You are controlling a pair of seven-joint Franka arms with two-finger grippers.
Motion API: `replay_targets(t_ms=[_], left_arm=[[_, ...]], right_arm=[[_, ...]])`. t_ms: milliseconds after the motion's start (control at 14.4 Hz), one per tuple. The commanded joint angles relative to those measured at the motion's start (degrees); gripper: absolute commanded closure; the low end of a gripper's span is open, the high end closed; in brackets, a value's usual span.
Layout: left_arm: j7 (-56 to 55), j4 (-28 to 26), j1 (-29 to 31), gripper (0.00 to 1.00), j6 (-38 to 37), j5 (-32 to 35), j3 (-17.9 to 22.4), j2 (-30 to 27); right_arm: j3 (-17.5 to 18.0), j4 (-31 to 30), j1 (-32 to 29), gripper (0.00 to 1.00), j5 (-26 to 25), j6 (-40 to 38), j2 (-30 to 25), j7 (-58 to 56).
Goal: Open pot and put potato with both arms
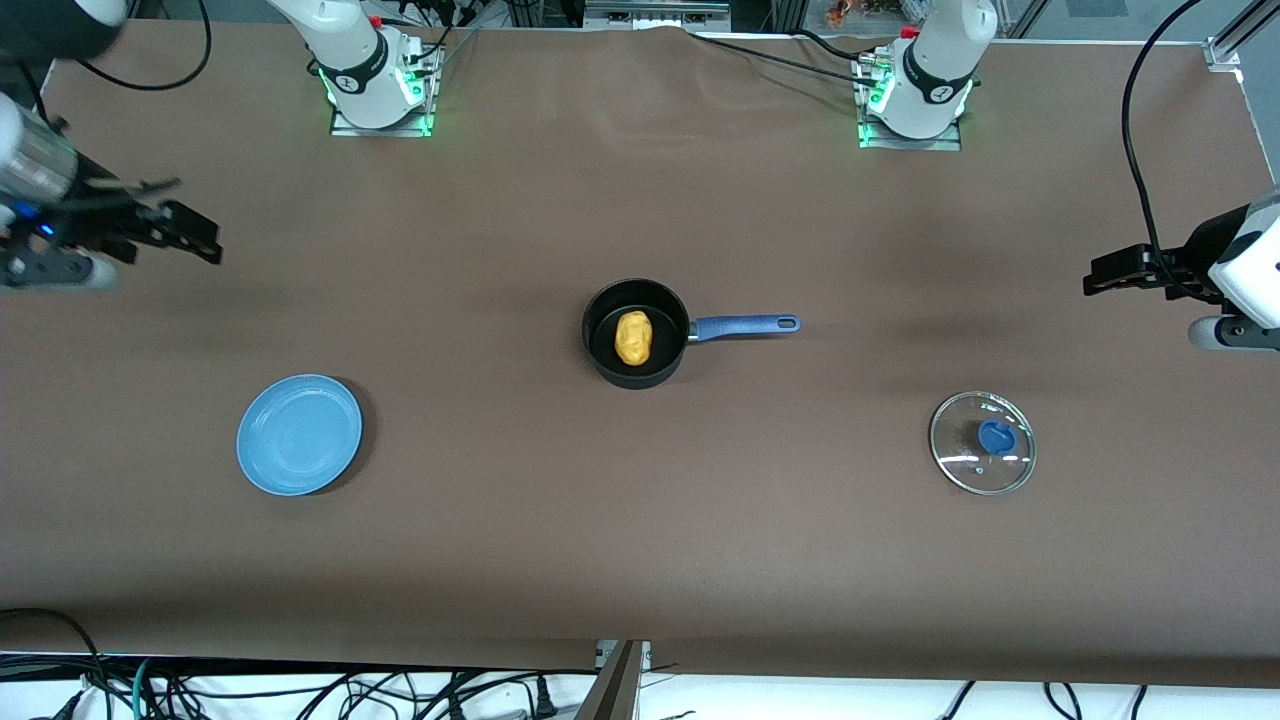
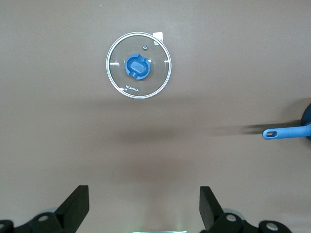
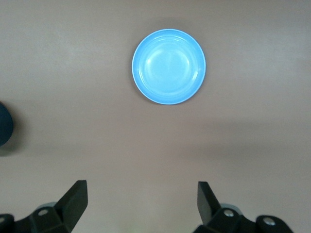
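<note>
Pot (image 1: pixel 636 333) sits at the centre of the front view, uncovered, on the brown table (image 1: pixel 640 540); its long blue handle (image 1: pixel 745 324) runs level toward the left arm's end, hole at the tip. Inside lies the potato (image 1: pixel 633 337), its long axis running up and down the frame. The glass lid (image 1: pixel 982 442) rests flat at lower right of that view, knob up, well apart from the pot. The blue plate (image 1: pixel 299 434) lies bare at lower left.

Only the front view shows the potato. The left wrist view shows the lid (image 2: pixel 139 72) in its upper middle with a brand mark on the glass, and the handle and a dark sliver of the pot at its right edge. The right wrist view shows the plate (image 3: pixel 168 66) at top centre and a dark sliver of the pot (image 3: pixel 6 123) at its left edge.

The left gripper (image 1: pixel 1100 276) hangs at the right edge of the front view, released and spread wide, holding nothing. The right gripper (image 1: pixel 200 238) hangs at the left edge, likewise spread wide and bare
</note>
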Motion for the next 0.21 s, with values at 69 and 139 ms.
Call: replay_targets(t_ms=[69,139], left_arm=[[-0.48,1.85,-0.28,0.0,-1.3,0.85,0.12,0.78],[-0.48,1.85,-0.28,0.0,-1.3,0.85,0.03,0.78]], right_arm=[[-1.79,-1.84,1.22,0.0,0.22,-0.52,-1.5,-0.44],[-2.23,-1.84,1.66,0.0,0.22,-0.53,-1.41,-0.44]])
